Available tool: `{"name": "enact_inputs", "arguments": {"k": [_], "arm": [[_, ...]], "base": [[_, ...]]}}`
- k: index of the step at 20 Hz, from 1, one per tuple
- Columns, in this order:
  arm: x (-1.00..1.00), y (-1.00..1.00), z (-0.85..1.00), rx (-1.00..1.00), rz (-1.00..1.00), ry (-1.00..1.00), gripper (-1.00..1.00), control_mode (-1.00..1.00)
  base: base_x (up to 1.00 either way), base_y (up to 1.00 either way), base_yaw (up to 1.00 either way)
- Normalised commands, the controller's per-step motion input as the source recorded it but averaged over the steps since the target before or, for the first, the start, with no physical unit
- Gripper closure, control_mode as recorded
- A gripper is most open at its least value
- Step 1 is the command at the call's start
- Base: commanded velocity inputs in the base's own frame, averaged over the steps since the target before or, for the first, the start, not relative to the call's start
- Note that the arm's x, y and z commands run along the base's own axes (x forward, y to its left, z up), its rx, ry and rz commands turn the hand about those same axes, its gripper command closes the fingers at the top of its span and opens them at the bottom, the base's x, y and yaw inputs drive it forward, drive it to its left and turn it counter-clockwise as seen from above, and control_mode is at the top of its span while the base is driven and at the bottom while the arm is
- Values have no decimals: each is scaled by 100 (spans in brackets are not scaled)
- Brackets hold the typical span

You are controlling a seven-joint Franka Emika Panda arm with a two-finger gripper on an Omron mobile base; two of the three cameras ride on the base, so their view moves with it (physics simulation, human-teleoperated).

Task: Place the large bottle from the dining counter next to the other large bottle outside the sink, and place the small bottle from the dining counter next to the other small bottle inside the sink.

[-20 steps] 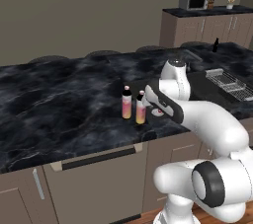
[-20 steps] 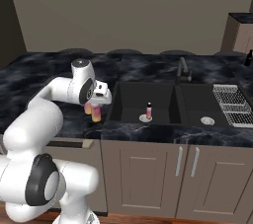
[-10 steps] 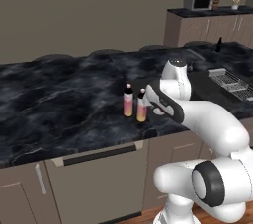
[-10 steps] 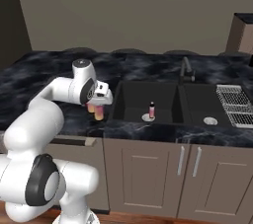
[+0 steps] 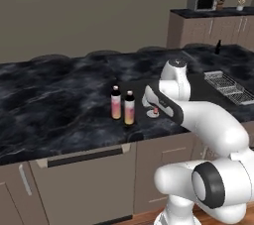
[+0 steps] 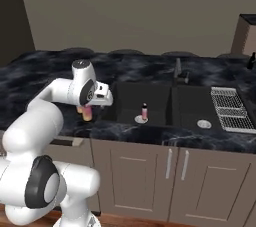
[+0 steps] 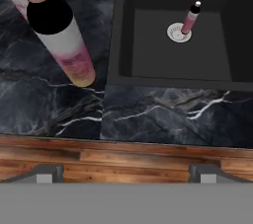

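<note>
Two tall pink-yellow bottles stand upright side by side on the black marble counter [image 5: 59, 105], the nearer large bottle [image 5: 129, 107] just beside the other large bottle [image 5: 115, 102], both close to the front edge and just left of the sink [image 6: 160, 103]. The gripper [image 5: 151, 106] hangs beside them over the sink's left rim, jaws spread wide and holding nothing. In the hand view its tips sit low at the bottom edge, with bare countertop and then wood floor below them.

Down in the basin the other small bottle [image 7: 189, 18] (the tiny pink one) stands upright, touching the round drain [image 7: 178, 32]; open basin floor lies all around it. From the right base camera the arm covers most of the two tall bottles. A small dark bottle [image 5: 217, 47] stands far off at the right end of the black marble counter, too small to make out clearly.
</note>
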Motion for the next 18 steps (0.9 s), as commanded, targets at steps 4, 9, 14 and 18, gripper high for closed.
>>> {"name": "enact_inputs", "arguments": {"k": [4,9,14,18], "arm": [[0,0,0,0,0,0,-100,100],[0,0,0,0,0,0,-100,100],[0,0,0,0,0,0,-100,100],[0,0,0,0,0,0,-100,100]], "base": [[-5,-83,0],[-1,-85,0],[0,-88,0],[0,-90,0]]}}
